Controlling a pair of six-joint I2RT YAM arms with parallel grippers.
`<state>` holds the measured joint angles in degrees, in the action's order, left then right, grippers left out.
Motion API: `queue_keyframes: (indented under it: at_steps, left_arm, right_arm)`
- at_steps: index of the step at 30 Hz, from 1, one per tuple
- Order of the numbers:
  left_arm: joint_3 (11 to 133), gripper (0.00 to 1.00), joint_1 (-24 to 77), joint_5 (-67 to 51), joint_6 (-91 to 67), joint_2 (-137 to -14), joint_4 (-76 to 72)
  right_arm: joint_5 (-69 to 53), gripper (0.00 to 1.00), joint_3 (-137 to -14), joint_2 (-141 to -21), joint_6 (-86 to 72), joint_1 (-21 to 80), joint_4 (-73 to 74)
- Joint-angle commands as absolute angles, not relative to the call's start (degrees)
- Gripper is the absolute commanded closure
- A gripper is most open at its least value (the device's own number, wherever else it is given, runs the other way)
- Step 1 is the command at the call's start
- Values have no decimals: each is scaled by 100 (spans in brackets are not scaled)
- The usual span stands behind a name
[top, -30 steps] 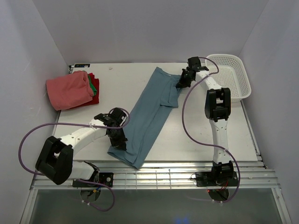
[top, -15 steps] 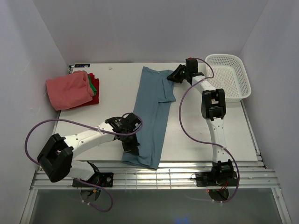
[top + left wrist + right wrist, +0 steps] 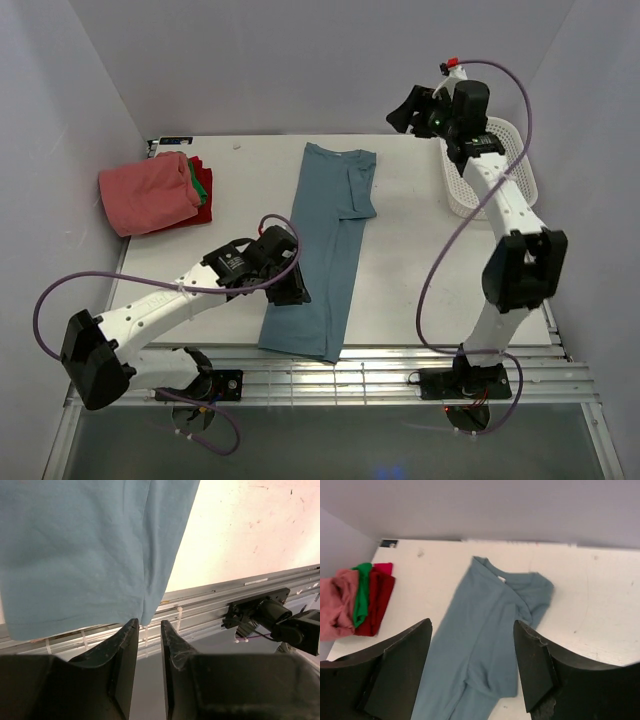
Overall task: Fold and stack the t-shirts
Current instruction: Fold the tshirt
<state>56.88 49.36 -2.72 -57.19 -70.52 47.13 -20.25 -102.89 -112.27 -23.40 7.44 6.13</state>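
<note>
Lying lengthwise mid-table, the teal-blue t-shirt forms a long strip, collar far. The left gripper hovers over its near left edge, slightly parted and empty. The right gripper hangs wide open, high at far right. A folded pink tee sits far left.

teal-blue t-shirt of soft matt cloth, faintly creased, pink tee, green tee and red tee in the same dull knit, smooth white surface with small scuffs, white plastic mesh basket, grey metal rails, left tool and right tool in matt black plastic
</note>
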Motion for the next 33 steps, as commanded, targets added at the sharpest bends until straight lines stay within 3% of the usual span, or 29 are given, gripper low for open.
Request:
queue_keyframes:
  at_steps: [1,8,14,23,33]
  left_arm:
    - [5397,64,4966,-193,-5669,-6785,4948]
    - [4431,64,5001,193,-5705,-6934,5265]
    - [4175,61,5001,799,-5581,-6803,5203]
    - [3876,59,5010,923,-5449,-6882,4773]
    - [3560,58,5001,1037,-5598,-6522,4667]
  right_arm:
    - [-1435,28,-9328,-9592,-968,1370,1227]
    - [-369,26,-6859,-7308,-1738,2837,2311]
    - [377,24,-4766,-6277,-3250,4489,2531]
    - [536,22,-3508,-6486,-4938,6423,2137]
    - [711,20,-3523,-7303,-5546,7215,897]
